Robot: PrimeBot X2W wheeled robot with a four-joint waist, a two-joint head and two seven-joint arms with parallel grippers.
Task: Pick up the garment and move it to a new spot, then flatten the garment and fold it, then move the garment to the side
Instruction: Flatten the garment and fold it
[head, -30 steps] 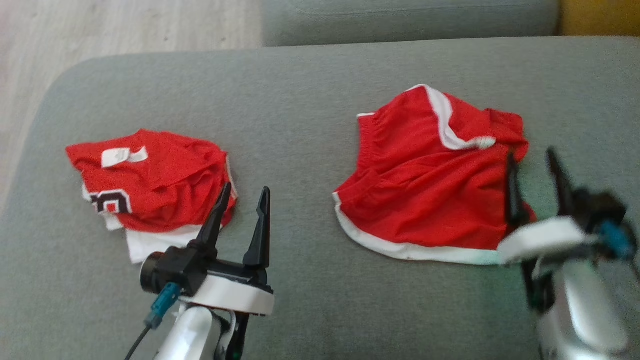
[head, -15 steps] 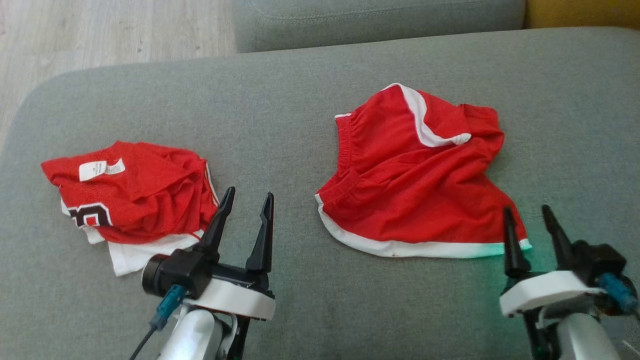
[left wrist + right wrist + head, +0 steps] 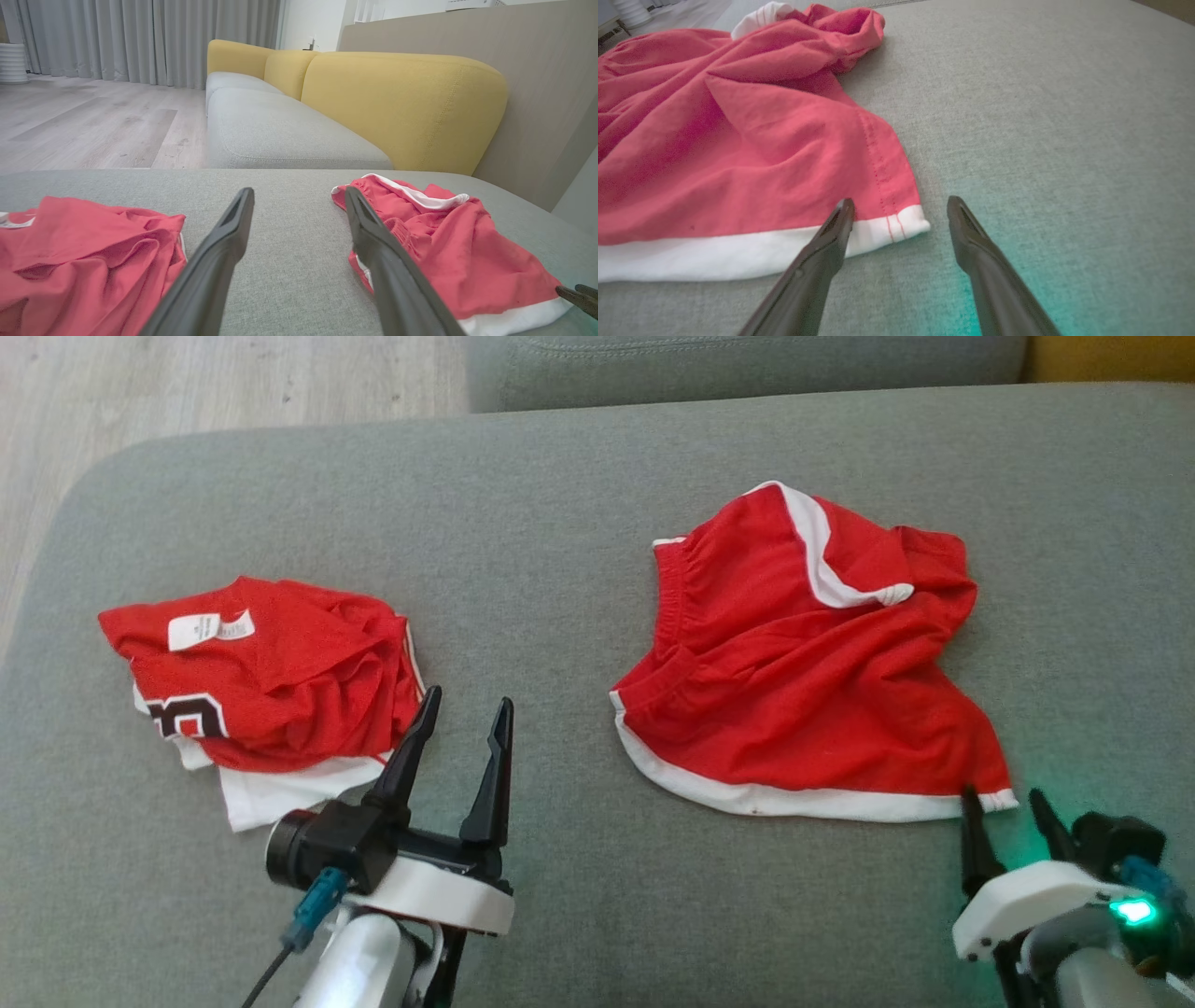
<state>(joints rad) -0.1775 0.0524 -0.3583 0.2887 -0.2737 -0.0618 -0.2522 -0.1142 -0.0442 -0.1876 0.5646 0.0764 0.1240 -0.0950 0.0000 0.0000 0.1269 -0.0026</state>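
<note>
Tools first: the right tool (image 3: 1002, 795) has its two dark fingers spread wide with nothing between them, poised just at the near right corner of the red shorts (image 3: 794, 691). In the right wrist view the white hem band (image 3: 714, 256) of that corner lies right by the tips, one finger over its edge, though whether it touches the cloth cannot be told. A corner is probably chosen because a hem there gives a firm edge to pinch and pull flat. The left tool (image 3: 470, 697) is likewise parted and empty, held off the near left side of the shorts and well apart from them, seemingly waiting its turn at the opposite corner. The shorts themselves lie rumpled, with the far right part bunched and turned over on itself, so they look like the garment yet to be flattened and folded. Farther to the left of the shorts, beyond the left tool, a folded red jersey (image 3: 271, 672) sits in a compact pile, apparently parked there to keep it out of the working space. Both garments rest on the grey sofa cushion (image 3: 560, 569), which spreads bare around the shorts. Beyond their far edge the wooden floor (image 3: 187, 392) shows.
</note>
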